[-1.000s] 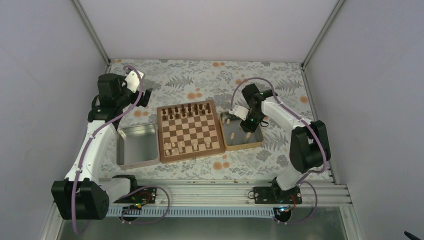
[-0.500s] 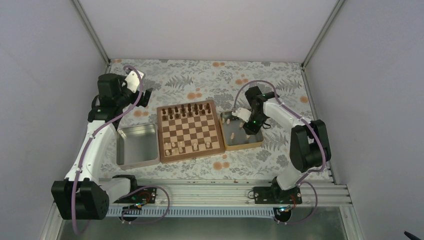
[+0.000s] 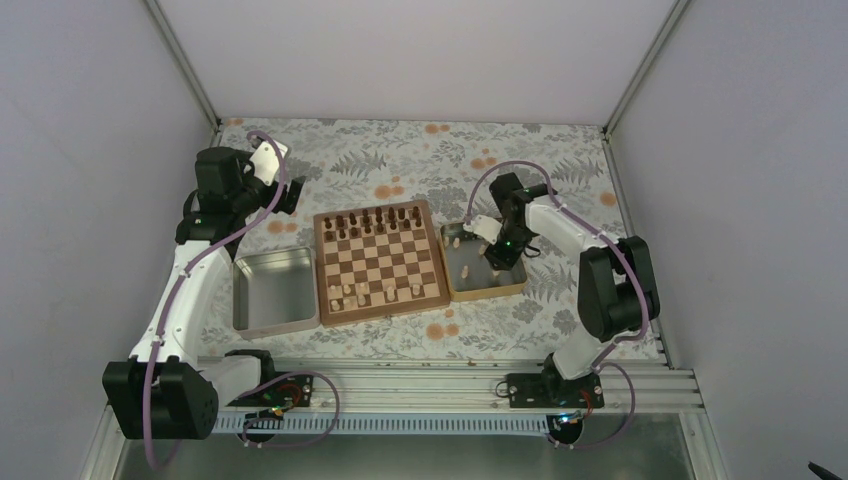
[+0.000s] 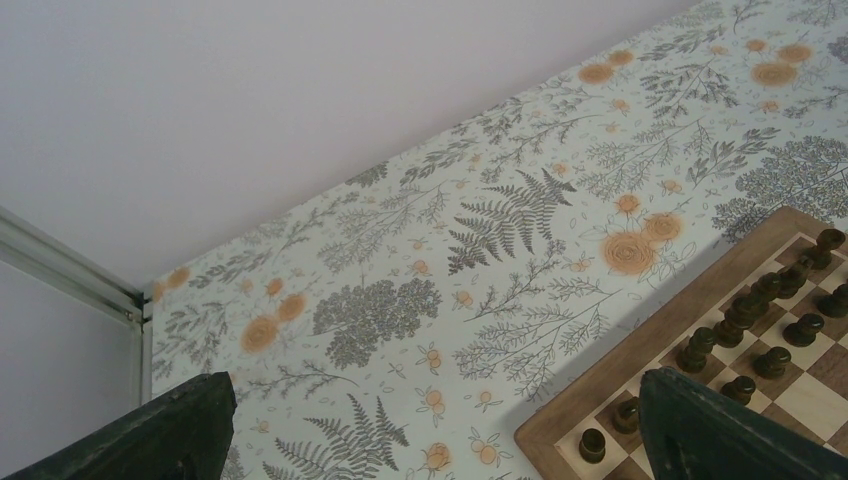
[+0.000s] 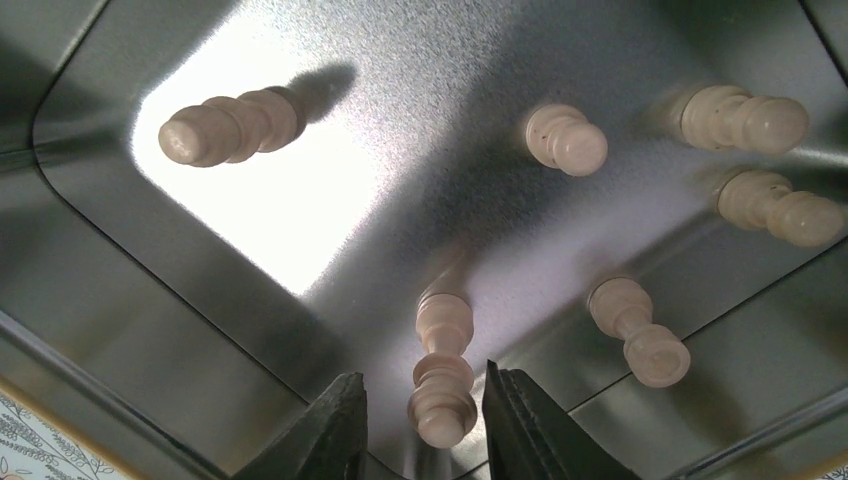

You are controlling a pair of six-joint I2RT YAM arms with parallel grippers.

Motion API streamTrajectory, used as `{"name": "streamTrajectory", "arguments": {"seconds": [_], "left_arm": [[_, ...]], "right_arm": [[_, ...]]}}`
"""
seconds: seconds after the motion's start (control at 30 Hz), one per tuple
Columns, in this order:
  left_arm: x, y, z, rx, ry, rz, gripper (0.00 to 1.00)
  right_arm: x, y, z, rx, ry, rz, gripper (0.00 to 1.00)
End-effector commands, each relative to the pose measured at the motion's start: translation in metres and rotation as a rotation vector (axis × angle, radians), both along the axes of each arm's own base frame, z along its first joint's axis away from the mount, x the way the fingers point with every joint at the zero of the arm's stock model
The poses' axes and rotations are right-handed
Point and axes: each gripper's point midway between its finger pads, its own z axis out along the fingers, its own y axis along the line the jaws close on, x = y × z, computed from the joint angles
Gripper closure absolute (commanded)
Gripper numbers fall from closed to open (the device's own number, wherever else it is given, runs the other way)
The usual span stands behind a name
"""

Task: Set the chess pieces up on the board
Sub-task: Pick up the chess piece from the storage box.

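The board (image 3: 380, 262) lies mid-table, with dark pieces on its far rows and a few pale chess pieces (image 3: 375, 293) on its near rows. My right gripper (image 3: 490, 262) is down inside the wooden-rimmed tray (image 3: 510, 287). In the right wrist view its jaws (image 5: 428, 430) are open around a standing pale piece (image 5: 441, 370), with a gap on each side. Several more pale pieces (image 5: 565, 138) stand on the tray floor. My left gripper (image 3: 295, 197) is open and empty, above the cloth beyond the board's far-left corner (image 4: 640, 400).
A shiny metal tray (image 3: 272, 290) sits against the board's left side. Dark pieces (image 4: 750, 310) stand along the board's far edge. The flowered cloth (image 4: 420, 250) covers the table; walls close in on three sides.
My right gripper has shifted a little within the wooden-rimmed tray. The left arm has not moved.
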Motion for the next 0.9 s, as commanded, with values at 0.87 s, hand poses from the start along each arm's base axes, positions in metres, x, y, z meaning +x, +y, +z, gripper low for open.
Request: {"name": "streamTrajectory", "arguments": {"seconds": [0.87], "left_arm": [[-0.005,-0.002,0.005,0.001,-0.018,-0.019,0.0]], "right_arm": [[-0.001,-0.007,-0.001,-0.018,-0.013,-0.002,0.88]]}}
